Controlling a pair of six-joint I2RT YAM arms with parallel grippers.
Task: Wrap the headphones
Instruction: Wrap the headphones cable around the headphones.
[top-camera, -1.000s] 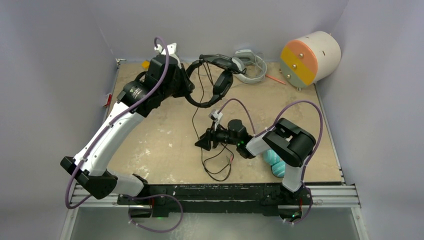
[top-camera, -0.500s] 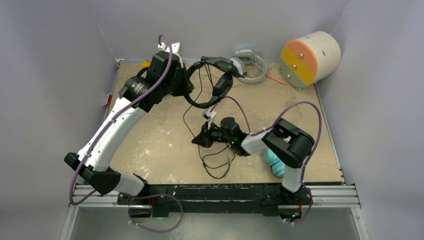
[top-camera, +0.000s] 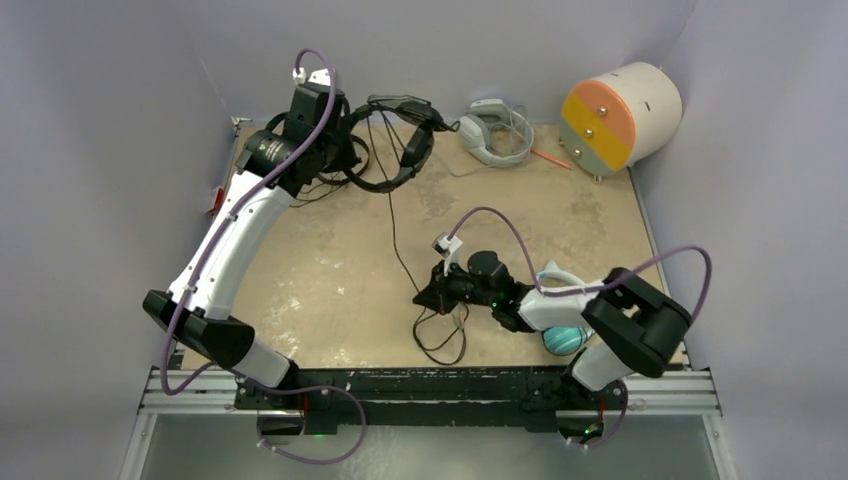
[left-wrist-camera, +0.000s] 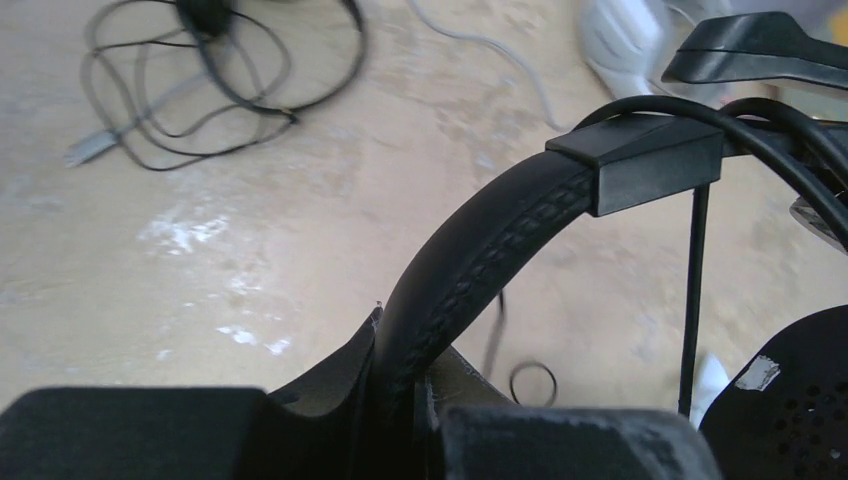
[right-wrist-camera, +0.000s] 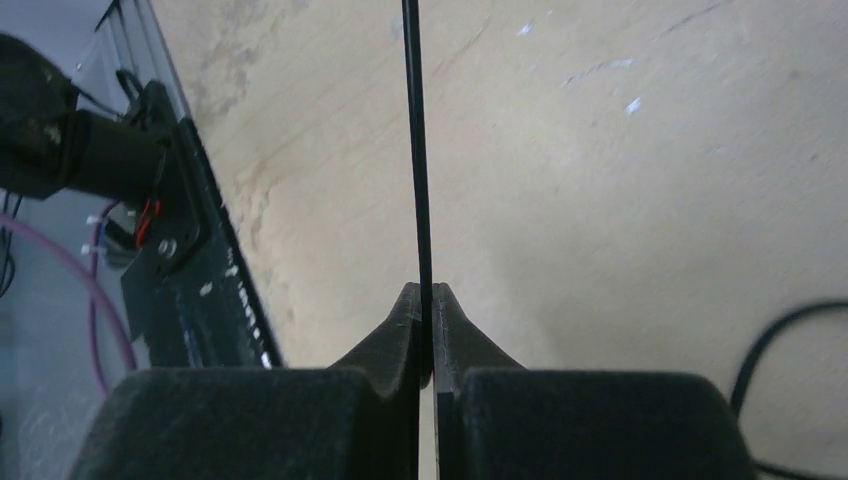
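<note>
My left gripper (top-camera: 348, 160) is shut on the padded band (left-wrist-camera: 480, 270) of a black pair of headphones (top-camera: 400, 150), held above the table's back left corner. Its thin black cord (top-camera: 394, 225) runs straight down the table to my right gripper (top-camera: 423, 296), which is shut on it; the right wrist view shows the cord (right-wrist-camera: 415, 150) pinched between the fingertips of that gripper (right-wrist-camera: 425, 300). Loose loops of the cord (top-camera: 440, 338) lie just in front of it. A teal ear cup (top-camera: 566, 341) of another pair shows under my right arm, with its white band (top-camera: 562, 273) passing under the forearm.
A grey-white headset (top-camera: 495, 130) lies at the back middle. A cream cylinder with an orange face (top-camera: 615, 115) stands at the back right. A tangle of black cord (left-wrist-camera: 200, 80) lies on the table under my left arm, and a small black ring (left-wrist-camera: 530, 380) nearby. The metal rail (top-camera: 430, 385) borders the front edge.
My right gripper has shut on the cord and moved toward the front right, drawing it straight. The left arm has carried the black headphones toward the back left.
</note>
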